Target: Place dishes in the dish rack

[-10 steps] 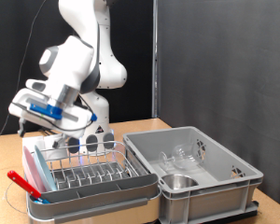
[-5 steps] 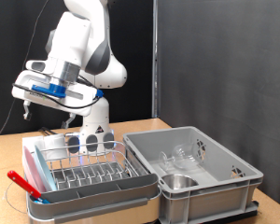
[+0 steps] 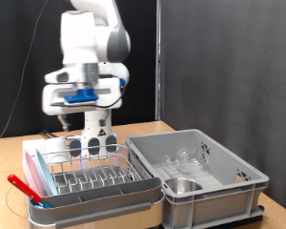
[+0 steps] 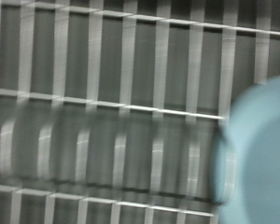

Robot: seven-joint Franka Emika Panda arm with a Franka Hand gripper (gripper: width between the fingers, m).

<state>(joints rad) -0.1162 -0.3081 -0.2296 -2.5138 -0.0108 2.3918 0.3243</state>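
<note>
Compared with half a second earlier, the arm had swung toward the exterior view's right and levelled out, so the end effector hung high above the back of the dish rack, apparently carrying nothing, though I cannot tell whether its fingers were apart or together. To the right, the steel bowl and the wine glass lay in the grey crate, not yet moved to the rack. No readable writing or brand was visible.
</note>
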